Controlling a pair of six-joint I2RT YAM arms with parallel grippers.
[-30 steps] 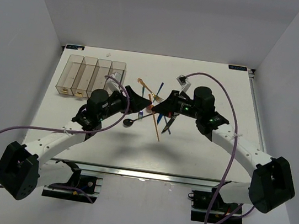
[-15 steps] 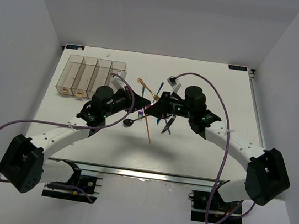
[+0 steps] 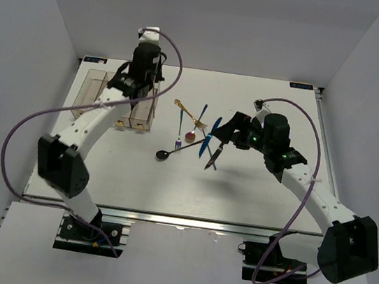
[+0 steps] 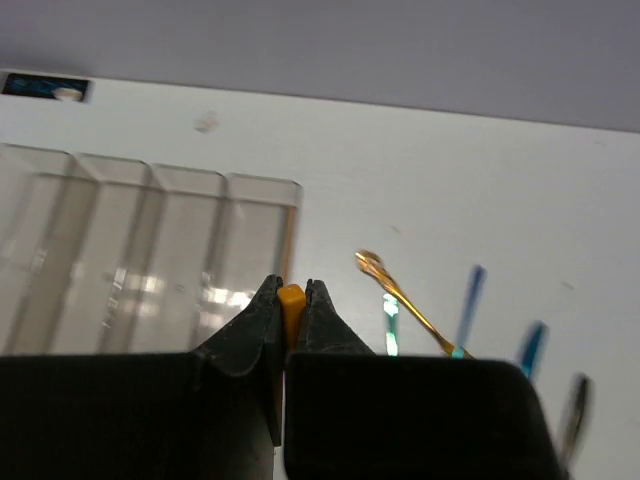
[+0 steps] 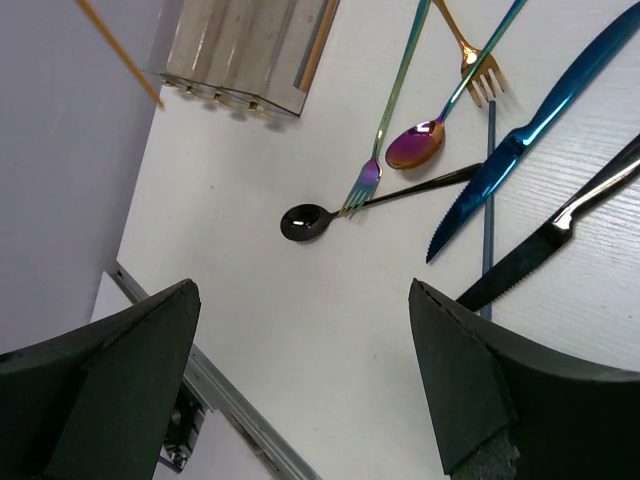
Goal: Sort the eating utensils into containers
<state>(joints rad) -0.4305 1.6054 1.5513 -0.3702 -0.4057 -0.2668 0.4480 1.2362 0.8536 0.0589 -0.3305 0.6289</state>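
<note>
Now the left hand (image 4: 290, 292) has the orange chopstick (image 5: 118, 52).
Pinched tight above the containers (image 3: 92, 93), ten o'clock; right hand (image 5: 302, 330) newly agape, empty.

Robot lab bench: white table (image 3: 134, 184), plain grey walls (image 3: 21, 33), aluminium rail (image 3: 165, 218) along edge.

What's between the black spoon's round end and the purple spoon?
The green fork has its prongs there, crossing the handle of the black spoon. The right wrist view shows it.
</note>
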